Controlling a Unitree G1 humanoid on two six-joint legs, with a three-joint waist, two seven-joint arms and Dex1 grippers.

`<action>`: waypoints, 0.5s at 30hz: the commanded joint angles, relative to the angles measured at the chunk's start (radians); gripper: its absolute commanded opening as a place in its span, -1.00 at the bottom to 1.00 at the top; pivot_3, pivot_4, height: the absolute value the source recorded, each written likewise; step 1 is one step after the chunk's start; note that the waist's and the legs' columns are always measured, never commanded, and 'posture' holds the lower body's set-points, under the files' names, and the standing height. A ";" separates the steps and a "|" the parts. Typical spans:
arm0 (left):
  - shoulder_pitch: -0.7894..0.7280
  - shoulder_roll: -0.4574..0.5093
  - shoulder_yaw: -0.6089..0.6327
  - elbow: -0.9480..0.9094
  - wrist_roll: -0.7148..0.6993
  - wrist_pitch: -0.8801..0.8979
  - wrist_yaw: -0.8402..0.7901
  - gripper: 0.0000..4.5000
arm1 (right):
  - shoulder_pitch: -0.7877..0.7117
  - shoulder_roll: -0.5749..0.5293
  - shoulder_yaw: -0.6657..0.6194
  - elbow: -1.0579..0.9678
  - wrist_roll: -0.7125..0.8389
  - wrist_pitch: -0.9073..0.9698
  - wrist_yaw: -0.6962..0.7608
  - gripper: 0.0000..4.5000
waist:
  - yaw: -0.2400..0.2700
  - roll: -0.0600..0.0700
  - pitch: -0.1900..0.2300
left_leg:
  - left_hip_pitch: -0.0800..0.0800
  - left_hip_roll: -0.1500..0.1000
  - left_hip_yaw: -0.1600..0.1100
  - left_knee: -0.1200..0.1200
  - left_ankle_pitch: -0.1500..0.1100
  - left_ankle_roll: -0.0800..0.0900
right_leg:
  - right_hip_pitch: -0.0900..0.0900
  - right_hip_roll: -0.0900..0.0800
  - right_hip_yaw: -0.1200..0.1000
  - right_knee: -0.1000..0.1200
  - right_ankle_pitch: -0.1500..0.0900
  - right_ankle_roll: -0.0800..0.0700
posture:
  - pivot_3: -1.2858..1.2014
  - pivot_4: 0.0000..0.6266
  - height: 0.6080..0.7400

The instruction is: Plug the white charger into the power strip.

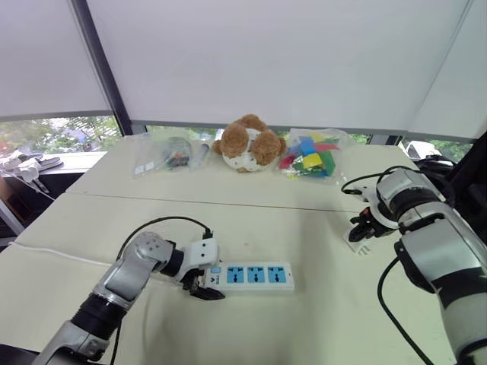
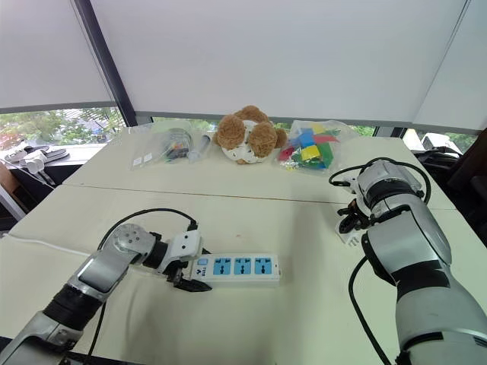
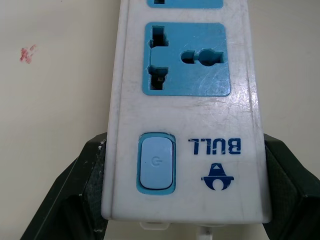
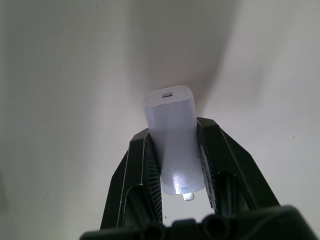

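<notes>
The power strip (image 1: 255, 276) lies flat on the cream table, a white bar with three blue sockets. My left gripper (image 1: 204, 289) is shut on its switch end; in the left wrist view the black fingers (image 3: 90, 175) press both long sides beside the blue switch (image 3: 157, 162). At the table's right side, my right gripper (image 1: 364, 232) points down and is shut on the white charger (image 4: 172, 140), its fingers (image 4: 137, 165) clamping two opposite faces. The charger (image 1: 358, 245) sits low at the table surface; I cannot tell whether it touches it.
A brown and white teddy bear (image 1: 247, 142) sits at the far middle of the table. A bag of coloured blocks (image 1: 312, 156) lies to its right, and clear bags of small items (image 1: 171, 154) to its left. The strip's white cord (image 1: 61, 255) runs off to the left.
</notes>
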 commanded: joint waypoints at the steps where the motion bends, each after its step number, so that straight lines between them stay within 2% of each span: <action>1: 0.035 0.002 -0.064 0.020 -0.008 0.001 -0.026 0.36 | -0.056 -0.011 -0.077 -0.023 0.016 -0.033 -0.032 -0.71 | -0.001 0.000 0.000 | 0.000 0.000 0.000 0.000 0.000 0.000 | 0.000 0.000 0.000 0.000 0.000 0.000 | 0.03 -0.52 0.98; 4: 0.003 0.033 -0.072 0.052 -0.005 -0.025 -0.072 0.36 | -0.077 -0.013 -0.218 -0.074 0.110 -0.059 -0.042 -0.71 | -0.003 0.001 0.000 | 0.000 0.000 0.000 -0.001 0.000 0.000 | -0.001 0.000 0.000 0.000 0.000 0.000 | 0.03 -0.52 0.98; 6: -0.033 0.049 -0.078 0.093 -0.001 -0.045 -0.100 0.36 | -0.035 -0.021 -0.308 -0.171 0.183 -0.114 -0.012 -0.71 | -0.006 0.001 0.000 | 0.000 0.001 0.000 -0.001 0.000 0.000 | -0.001 0.000 0.000 0.000 0.000 0.000 | 0.03 -0.52 0.98; 9: -0.119 0.063 -0.100 0.194 0.021 -0.086 -0.142 0.36 | 0.266 -0.032 -0.547 -0.696 0.389 -0.217 0.008 -0.71 | -0.001 -0.002 -0.001 | 0.001 0.002 -0.002 -0.002 0.000 0.000 | 0.001 0.003 -0.002 0.000 0.000 0.000 | 0.03 -0.52 0.98; 11: -0.171 0.065 -0.109 0.266 0.030 -0.118 -0.157 0.36 | 0.459 0.011 -0.679 -1.014 0.509 -0.223 -0.027 -0.71 | 0.007 -0.003 -0.001 | 0.000 0.003 -0.005 -0.002 0.000 0.000 | 0.002 0.004 -0.003 0.000 0.000 0.000 | 0.03 -0.52 0.98; 12: -0.201 0.057 -0.114 0.308 0.033 -0.136 -0.163 0.36 | 0.581 0.062 -0.744 -1.192 0.578 -0.284 -0.039 -0.71 | 0.005 -0.003 -0.001 | -0.001 0.003 -0.006 -0.002 0.000 0.000 | 0.002 0.004 -0.004 0.000 0.000 0.000 | 0.03 -0.52 0.98; 13: -0.221 0.054 -0.116 0.339 0.034 -0.153 -0.169 0.36 | 0.663 0.100 -0.783 -1.313 0.624 -0.326 -0.055 -0.71 | 0.005 -0.003 -0.001 | -0.001 0.002 -0.006 -0.002 0.000 0.000 | 0.001 0.004 -0.003 0.000 0.000 0.000 | 0.03 -0.52 0.98; 15: -0.253 0.052 -0.126 0.388 0.033 -0.187 -0.196 0.36 | 0.813 0.138 -0.763 -1.458 0.660 -0.407 -0.034 -0.71 | 0.000 -0.002 0.000 | -0.001 0.002 -0.006 -0.002 0.000 0.000 | 0.001 0.004 -0.003 0.001 0.000 0.000 | 0.03 -0.52 0.98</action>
